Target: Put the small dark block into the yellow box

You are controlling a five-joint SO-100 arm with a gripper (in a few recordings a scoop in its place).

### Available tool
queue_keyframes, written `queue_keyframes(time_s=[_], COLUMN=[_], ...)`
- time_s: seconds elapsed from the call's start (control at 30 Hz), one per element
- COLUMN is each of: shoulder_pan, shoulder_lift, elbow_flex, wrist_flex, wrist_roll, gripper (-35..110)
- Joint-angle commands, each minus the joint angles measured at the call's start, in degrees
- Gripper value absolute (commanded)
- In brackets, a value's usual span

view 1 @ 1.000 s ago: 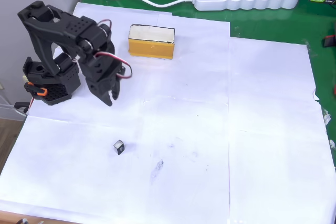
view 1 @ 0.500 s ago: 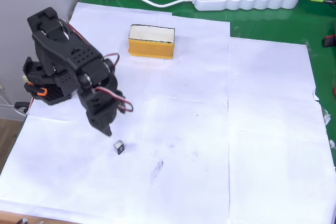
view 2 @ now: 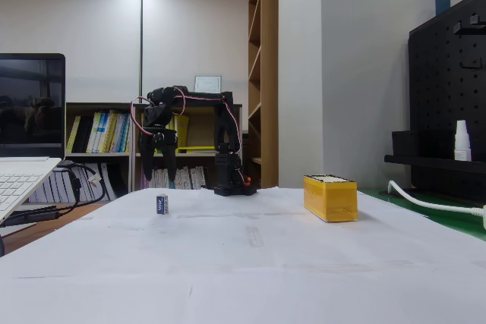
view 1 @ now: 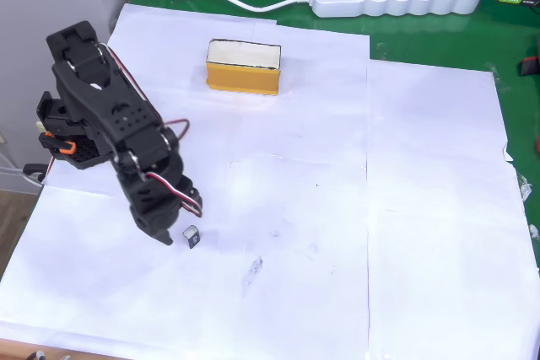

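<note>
Overhead view: end effector point(view 1: 166, 238) has swung down from near the yellow box point(view 1: 243, 66) to just left of the small dark block point(view 1: 191, 236) on the surface point(view 1: 422, 208); grasp approach underway. Fixed view: end effector point(view 2: 165, 177) hangs above the block point(view 2: 162, 204); finger spacing cannot be told.

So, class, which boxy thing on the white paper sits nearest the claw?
The tiny dark cube, just beside the black claw; the mustard-yellow box sits far away.
</note>
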Motion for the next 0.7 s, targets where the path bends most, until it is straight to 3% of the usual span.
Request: queue_keyframes(time_s=[0.0,0.67], shoulder_pan=[-0.79,-1.67], shoulder_lift=[0.88,1.32], elbow_flex=[3.34,-4.75], wrist_flex=[-0.88,-6.24], wrist_roll=[-0.62,-3.08], gripper=[27,21])
